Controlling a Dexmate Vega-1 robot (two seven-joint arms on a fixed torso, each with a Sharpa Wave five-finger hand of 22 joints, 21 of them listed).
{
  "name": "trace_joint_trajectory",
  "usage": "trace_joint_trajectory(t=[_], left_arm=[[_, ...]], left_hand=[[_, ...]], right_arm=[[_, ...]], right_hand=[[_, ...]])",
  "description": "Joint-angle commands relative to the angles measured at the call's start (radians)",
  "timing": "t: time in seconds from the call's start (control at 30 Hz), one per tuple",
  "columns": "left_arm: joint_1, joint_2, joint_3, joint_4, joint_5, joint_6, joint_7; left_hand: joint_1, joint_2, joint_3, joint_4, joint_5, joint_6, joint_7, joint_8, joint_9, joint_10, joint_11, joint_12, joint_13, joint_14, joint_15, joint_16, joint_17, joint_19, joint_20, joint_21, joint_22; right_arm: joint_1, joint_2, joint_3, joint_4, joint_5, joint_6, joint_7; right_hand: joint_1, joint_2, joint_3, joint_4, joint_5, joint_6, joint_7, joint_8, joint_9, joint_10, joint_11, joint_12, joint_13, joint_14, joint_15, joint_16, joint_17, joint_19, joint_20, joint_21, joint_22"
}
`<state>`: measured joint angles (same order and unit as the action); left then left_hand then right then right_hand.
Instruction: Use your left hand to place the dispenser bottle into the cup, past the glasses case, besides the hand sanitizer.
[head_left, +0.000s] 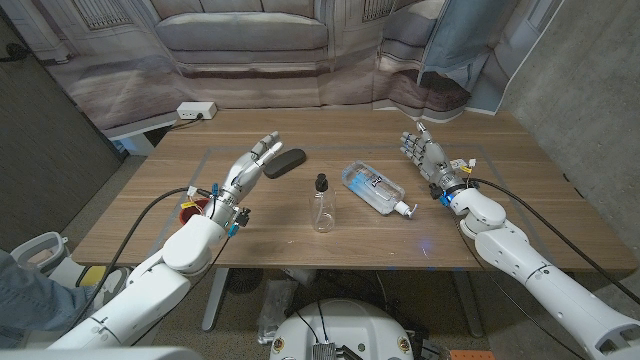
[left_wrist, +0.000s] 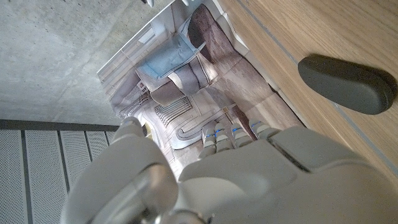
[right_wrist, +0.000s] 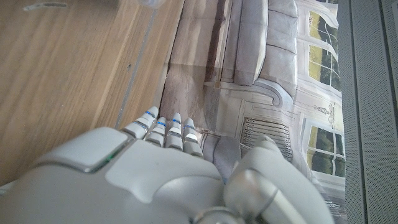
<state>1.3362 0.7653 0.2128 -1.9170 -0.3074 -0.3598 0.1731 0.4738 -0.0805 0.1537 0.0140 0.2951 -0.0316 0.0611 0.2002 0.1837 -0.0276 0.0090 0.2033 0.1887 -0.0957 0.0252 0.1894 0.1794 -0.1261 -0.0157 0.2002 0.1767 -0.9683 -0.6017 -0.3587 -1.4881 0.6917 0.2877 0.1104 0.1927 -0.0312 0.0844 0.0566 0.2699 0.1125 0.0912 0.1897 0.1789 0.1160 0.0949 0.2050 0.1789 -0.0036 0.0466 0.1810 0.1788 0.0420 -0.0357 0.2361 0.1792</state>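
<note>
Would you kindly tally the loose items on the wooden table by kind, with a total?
Clear upright dispenser bottle: 1
Hand sanitizer bottle lying on its side: 1
Dark glasses case: 1
Red cup, partly hidden behind the left arm: 1
White power strip: 1
Total: 5

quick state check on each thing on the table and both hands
dispenser bottle: upright, not held
hand sanitizer: lying on its side
glasses case: closed, lying by the left hand's fingertips
cup: mostly hidden behind left arm
left hand: holds nothing, fingers apart
right hand: holds nothing, fingers apart
</note>
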Motion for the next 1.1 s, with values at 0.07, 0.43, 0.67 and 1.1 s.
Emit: trace_joint_trajectory(t=[0.07, 0.43, 0.67, 1.1], left_arm=[[0.021, 0.001, -0.013, -0.028, 0.046, 0.007, 0.020], [0.024, 0.003, -0.008, -0.045, 0.082, 0.020, 0.018], [0.033, 0.008, -0.011, -0.064, 0.107, 0.021, 0.022], [0.005, 0.022, 0.019, -0.093, 0.145, 0.102, 0.012]], left_hand=[[0.015, -0.008, -0.001, -0.008, 0.001, 0.002, 0.014, 0.005, 0.006, -0.001, 0.011, 0.005, 0.002, -0.003, 0.011, -0.001, 0.001, -0.001, 0.012, 0.006, 0.003], [0.029, -0.023, -0.007, -0.020, 0.002, -0.003, 0.017, 0.004, 0.008, -0.007, 0.011, 0.002, 0.003, -0.005, 0.013, -0.002, 0.002, -0.012, 0.016, 0.000, 0.003], [0.039, -0.032, -0.012, -0.028, 0.003, -0.011, 0.023, 0.002, 0.009, -0.015, 0.016, 0.000, 0.003, -0.009, 0.017, -0.003, 0.002, -0.011, 0.033, 0.000, 0.002], [0.053, -0.051, -0.023, -0.040, 0.007, -0.015, 0.030, 0.002, 0.010, -0.020, 0.021, 0.000, 0.004, -0.020, 0.024, -0.006, 0.002, -0.008, 0.061, 0.000, 0.002]], right_arm=[[0.017, 0.011, -0.004, 0.018, 0.002, 0.002, 0.007], [0.025, 0.014, -0.005, 0.022, 0.004, 0.010, 0.019], [0.032, 0.023, -0.010, 0.029, 0.007, 0.010, 0.025], [0.036, 0.023, -0.013, 0.028, 0.003, 0.007, 0.025]], right_hand=[[0.003, 0.003, 0.002, -0.004, -0.002, 0.006, -0.010, 0.003, 0.006, 0.002, 0.002, 0.004, 0.004, 0.002, 0.005, 0.006, 0.004, 0.010, -0.004, -0.002, 0.002], [0.003, 0.003, 0.001, -0.005, -0.002, 0.007, -0.011, 0.003, 0.006, 0.002, 0.002, 0.003, 0.004, 0.003, 0.005, 0.006, 0.004, 0.011, -0.004, -0.005, 0.002], [0.004, 0.003, 0.001, -0.006, -0.003, 0.006, -0.011, 0.003, 0.006, 0.002, 0.003, 0.004, 0.004, 0.003, 0.006, 0.006, 0.003, 0.010, -0.001, -0.007, 0.002], [0.005, 0.004, 0.000, -0.007, -0.003, 0.006, -0.012, 0.003, 0.006, 0.002, 0.004, 0.003, 0.004, 0.003, 0.005, 0.006, 0.003, 0.010, -0.001, -0.009, 0.002]])
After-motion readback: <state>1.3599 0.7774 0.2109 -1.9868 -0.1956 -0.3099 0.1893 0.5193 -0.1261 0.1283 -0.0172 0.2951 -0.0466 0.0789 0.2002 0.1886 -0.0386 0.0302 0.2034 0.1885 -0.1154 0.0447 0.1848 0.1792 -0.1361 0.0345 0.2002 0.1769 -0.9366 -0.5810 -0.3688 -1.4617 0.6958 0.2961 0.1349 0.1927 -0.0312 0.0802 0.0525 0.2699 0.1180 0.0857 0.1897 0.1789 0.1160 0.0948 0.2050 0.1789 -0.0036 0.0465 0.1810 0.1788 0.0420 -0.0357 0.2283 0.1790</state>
